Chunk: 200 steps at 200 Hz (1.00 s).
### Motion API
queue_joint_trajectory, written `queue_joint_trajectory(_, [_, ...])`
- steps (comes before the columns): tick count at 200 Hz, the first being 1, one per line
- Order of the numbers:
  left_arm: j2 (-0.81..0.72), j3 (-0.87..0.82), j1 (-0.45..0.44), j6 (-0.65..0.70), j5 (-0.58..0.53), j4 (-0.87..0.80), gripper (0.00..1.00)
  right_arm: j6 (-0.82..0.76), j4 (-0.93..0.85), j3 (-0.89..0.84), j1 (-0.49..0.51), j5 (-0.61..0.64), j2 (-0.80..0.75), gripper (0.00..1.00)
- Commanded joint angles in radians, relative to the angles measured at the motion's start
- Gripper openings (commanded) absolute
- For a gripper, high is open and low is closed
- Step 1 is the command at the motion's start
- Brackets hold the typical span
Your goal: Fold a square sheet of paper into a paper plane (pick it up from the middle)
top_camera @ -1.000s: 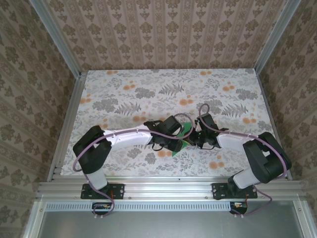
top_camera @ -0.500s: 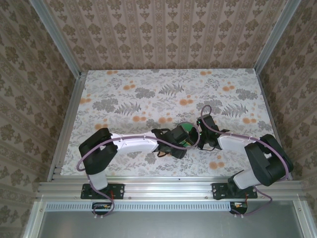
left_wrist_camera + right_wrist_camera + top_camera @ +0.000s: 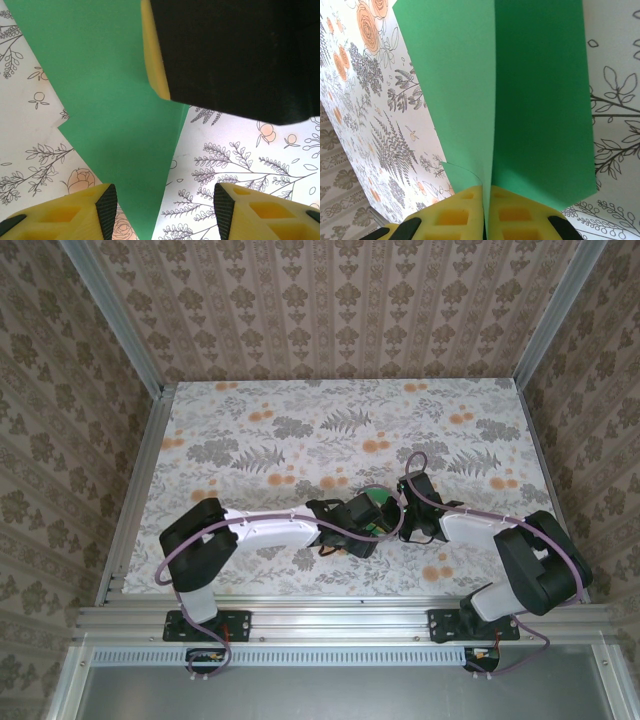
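The green sheet of paper (image 3: pixel 540 100) is folded, with a centre crease and a flap on either side of it. My right gripper (image 3: pixel 486 200) is shut on it at the crease. In the left wrist view the paper (image 3: pixel 115 115) narrows to a point that runs down between the fingers of my left gripper (image 3: pixel 162 205). That gripper is open, its pads apart from the paper, which lies nearer the left finger (image 3: pixel 102 205). The right gripper's yellow fingers pinch the paper at its crease. From the top, both grippers (image 3: pixel 372 522) (image 3: pixel 400 512) meet at mid-table and hide most of the paper.
The floral tablecloth (image 3: pixel 300 430) covers the table. Aluminium rails (image 3: pixel 130 490) run along the left and right edges, with patterned walls behind. The left arm (image 3: pixel 260 525) reaches across the near part of the table.
My left gripper has moved right, up against the right gripper, and has opened wider. It now covers more of the green paper that showed on the table. The right gripper has stayed shut on the paper.
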Motion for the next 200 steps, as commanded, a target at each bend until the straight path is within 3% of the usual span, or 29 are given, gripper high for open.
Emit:
queue_joint_trajectory(1, [-0.019, -0.023, 0.005, 0.002, 0.000, 0.018, 0.57, -0.015, -0.023, 0.017, 0.006, 0.009, -0.011, 0.08])
queue_joint_trajectory(59, [-0.027, -0.035, 0.029, 0.031, 0.043, 0.033, 0.57, -0.013, -0.039, 0.030, 0.005, 0.004, -0.003, 0.08])
queue_joint_trajectory(200, [0.082, 0.088, -0.006, 0.051, -0.043, -0.089, 0.49, 0.009, -0.045, 0.040, 0.005, -0.004, -0.005, 0.08])
